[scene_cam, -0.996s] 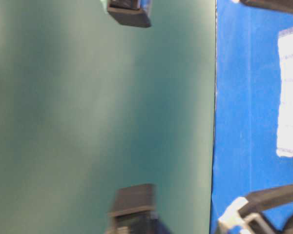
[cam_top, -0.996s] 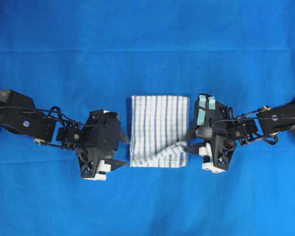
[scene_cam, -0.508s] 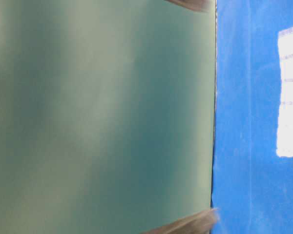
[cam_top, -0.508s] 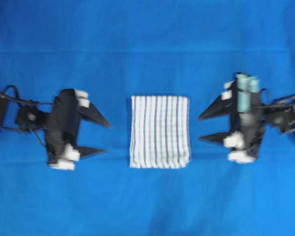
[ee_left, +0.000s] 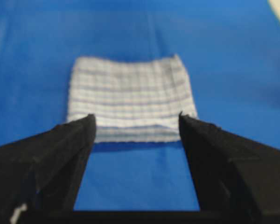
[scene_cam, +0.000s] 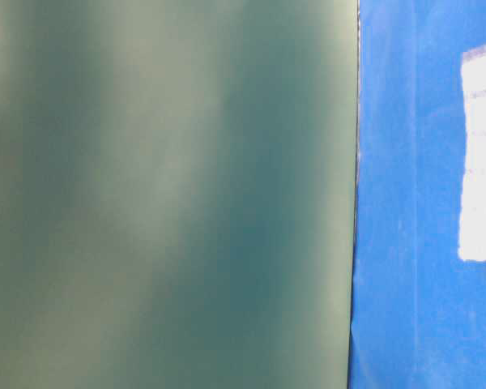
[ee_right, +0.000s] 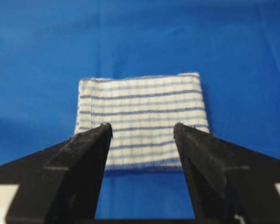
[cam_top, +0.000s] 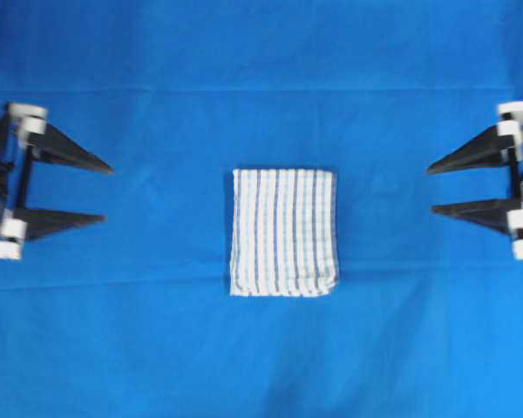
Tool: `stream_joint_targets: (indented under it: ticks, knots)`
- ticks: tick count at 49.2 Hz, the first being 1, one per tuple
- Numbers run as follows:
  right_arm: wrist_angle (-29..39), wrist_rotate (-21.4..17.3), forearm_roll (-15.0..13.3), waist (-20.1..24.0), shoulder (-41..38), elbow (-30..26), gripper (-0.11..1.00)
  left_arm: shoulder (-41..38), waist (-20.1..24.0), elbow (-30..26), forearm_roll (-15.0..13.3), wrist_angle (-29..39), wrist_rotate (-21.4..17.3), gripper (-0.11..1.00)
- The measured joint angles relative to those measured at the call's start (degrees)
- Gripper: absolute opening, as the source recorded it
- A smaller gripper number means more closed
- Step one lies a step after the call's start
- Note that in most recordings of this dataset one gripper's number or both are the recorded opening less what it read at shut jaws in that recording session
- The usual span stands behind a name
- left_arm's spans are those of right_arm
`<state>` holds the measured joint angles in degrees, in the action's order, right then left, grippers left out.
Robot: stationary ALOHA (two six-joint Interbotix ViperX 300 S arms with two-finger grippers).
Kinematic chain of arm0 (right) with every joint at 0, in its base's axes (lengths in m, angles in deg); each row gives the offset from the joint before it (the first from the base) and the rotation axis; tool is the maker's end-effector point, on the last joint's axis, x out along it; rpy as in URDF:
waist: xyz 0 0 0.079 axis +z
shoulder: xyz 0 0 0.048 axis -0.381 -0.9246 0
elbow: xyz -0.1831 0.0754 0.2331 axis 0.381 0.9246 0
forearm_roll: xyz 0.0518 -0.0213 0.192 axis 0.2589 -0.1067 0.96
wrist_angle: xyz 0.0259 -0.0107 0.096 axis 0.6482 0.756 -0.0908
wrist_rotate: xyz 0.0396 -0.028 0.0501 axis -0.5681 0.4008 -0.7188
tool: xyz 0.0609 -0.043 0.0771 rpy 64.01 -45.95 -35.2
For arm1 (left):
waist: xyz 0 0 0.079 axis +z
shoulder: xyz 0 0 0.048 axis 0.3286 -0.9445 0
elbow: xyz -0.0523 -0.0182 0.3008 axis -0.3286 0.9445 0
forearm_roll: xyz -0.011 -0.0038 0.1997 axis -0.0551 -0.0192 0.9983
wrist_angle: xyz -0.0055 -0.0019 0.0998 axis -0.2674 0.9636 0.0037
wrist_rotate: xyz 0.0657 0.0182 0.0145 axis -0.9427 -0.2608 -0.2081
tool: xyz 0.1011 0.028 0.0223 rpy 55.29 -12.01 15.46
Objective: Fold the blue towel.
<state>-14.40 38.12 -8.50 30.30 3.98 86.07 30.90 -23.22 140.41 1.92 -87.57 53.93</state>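
Bright, even light; soft blur

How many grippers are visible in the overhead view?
2. The left gripper is at the left edge, the right gripper at the right edge. Both are open and apart from the blue towel between them.

No readable text, labels, brands, numbers or signs anywhere in any of the views.
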Motion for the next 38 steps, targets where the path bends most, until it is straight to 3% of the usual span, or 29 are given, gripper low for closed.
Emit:
stream_joint_targets:
  ticks: [9, 18, 26, 38]
  knots:
    - [0.18, 0.00, -0.44, -1.67, 10.11, 5.62, 0.62, 10.28, 3.43, 5.80, 0.00, 2.02, 0.00, 0.66]
    - [-1.14, -0.18, -0.53, -5.36, 15.03, 10.81, 0.62, 16.87, 5.98, 9.23, 0.00, 5.10, -0.09, 0.65]
    - [-4.13, -0.53, -0.53, -8.17, 15.56, 12.92, 0.62, 18.63, 6.86, 10.37, 0.00, 6.15, 0.00, 0.65]
    - [-5.01, -0.70, -0.53, -8.88, 15.12, 13.18, 0.62, 18.72, 6.86, 10.46, 0.00, 6.24, -0.18, 0.65]
